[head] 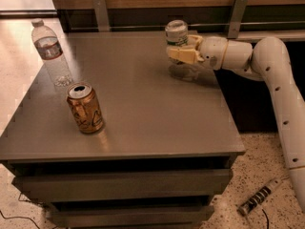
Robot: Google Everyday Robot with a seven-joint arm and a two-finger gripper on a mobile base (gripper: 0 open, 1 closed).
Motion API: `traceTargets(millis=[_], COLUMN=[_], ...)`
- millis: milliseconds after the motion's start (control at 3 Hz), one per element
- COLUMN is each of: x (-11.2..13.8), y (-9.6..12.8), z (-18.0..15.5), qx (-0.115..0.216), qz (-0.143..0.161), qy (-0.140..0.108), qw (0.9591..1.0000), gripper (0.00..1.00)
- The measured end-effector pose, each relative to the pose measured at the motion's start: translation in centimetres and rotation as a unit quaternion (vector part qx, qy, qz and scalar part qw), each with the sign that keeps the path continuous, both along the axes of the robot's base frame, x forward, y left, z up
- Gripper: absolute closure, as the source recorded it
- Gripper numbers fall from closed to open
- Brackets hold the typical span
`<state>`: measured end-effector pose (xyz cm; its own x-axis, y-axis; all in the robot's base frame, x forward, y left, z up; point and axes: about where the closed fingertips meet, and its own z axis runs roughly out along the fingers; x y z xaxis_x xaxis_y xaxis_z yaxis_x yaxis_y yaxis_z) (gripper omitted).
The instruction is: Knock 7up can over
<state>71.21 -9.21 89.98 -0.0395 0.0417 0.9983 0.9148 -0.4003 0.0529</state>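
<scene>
The 7up can [176,32], pale silver with green markings, is upright near the table's far right, held between the cream fingers of my gripper [182,54]. The gripper reaches in from the right on the white arm [267,56] and is shut around the can's lower half, which the fingers hide. The can is just above the grey tabletop [143,94], and its faint reflection lies on the surface below it.
An orange-brown can [85,108] stands at the front left of the table. A clear plastic water bottle [51,51] stands at the far left edge. A wooden wall with metal brackets runs behind the table. A cabled tool [259,202] lies on the floor at the right.
</scene>
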Motion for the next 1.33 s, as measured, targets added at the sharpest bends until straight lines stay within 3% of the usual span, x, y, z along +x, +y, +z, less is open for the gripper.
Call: traceTargets(millis=[1000,1333], x=[2.6,2.6], y=[-1.0,-0.6], z=[-4.3,-4.2], qx=[0.014,0.018], qz=[-0.031,-0.029], qy=[0.011,0.019], qw=[0.9994,0.9992], gripper=[1.00,0.84])
